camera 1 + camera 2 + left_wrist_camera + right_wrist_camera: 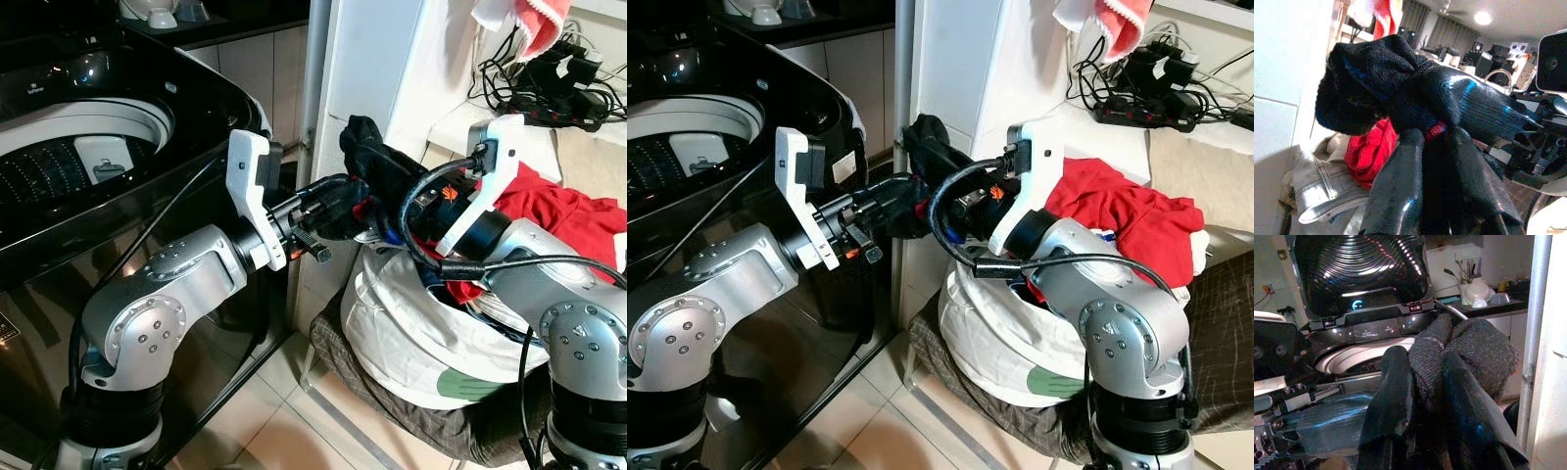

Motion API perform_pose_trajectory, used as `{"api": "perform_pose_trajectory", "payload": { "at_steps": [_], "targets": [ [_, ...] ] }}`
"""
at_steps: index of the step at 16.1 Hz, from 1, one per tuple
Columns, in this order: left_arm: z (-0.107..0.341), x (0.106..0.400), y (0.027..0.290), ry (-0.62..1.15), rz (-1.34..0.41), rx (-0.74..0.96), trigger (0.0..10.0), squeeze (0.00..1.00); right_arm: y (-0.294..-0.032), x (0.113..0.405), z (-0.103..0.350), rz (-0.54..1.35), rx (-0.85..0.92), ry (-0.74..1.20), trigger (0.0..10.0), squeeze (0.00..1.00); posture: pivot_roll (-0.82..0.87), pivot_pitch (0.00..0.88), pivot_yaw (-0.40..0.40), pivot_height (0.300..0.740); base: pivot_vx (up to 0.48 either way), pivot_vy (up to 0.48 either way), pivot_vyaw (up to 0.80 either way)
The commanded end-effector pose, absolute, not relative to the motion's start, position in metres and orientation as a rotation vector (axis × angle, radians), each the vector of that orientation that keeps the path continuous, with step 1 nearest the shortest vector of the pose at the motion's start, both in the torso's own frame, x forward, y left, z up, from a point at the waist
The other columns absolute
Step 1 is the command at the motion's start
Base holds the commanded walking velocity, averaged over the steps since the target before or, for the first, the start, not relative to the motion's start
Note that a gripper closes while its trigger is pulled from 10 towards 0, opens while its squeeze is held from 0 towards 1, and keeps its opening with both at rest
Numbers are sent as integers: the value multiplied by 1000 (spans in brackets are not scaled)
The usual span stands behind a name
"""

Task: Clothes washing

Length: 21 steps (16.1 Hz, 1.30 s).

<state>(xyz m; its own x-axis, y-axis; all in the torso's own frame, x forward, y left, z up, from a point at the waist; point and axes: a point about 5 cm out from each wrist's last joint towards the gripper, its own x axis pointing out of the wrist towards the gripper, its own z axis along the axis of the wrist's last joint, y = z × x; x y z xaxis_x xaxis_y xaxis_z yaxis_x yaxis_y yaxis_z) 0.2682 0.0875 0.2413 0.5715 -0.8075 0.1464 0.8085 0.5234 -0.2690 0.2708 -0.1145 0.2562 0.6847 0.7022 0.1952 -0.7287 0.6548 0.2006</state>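
Two silver robot arms are meeting in front of the camera, between an open top-loading washing machine (98, 147) on the left and a heaped laundry basket (392, 431) on the right. Both tools are gripping the same dark knitted garment (367, 147), which is being held up in the air just beside a white cabinet wall (362, 59). The left tool (1425, 161) is clenched on the dark garment, its two black fingers pinching the fabric from below. The right tool (1425, 396) is clenched on the same garment from the other side, with the washer's open lid (1361, 269) and drum rim showing beyond it. A red garment (568, 211) is lying on top of the basket, over white laundry (402, 323).
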Motion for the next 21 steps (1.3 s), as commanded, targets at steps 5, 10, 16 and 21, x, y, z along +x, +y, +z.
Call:
{"api": "perform_pose_trajectory", "payload": {
  "at_steps": [5,10,16,21],
  "targets": [
    [248,279,94,-63,-897,-369,0,0,-111,268,263,860,302,-122,10000,1000,-48,0,-45,740,0,0,0],
    [257,304,127,-158,-620,-348,0,0,-128,266,256,793,164,-95,10000,0,-48,0,-39,740,0,0,0],
    [237,316,143,-136,-376,-20,10000,0,-147,279,230,430,-98,-42,10000,0,-60,0,-20,740,0,0,0],
    [208,308,132,-131,-334,67,10000,0,-138,267,198,314,-128,-7,10000,0,-79,0,10,740,0,0,0]
  ]
}}
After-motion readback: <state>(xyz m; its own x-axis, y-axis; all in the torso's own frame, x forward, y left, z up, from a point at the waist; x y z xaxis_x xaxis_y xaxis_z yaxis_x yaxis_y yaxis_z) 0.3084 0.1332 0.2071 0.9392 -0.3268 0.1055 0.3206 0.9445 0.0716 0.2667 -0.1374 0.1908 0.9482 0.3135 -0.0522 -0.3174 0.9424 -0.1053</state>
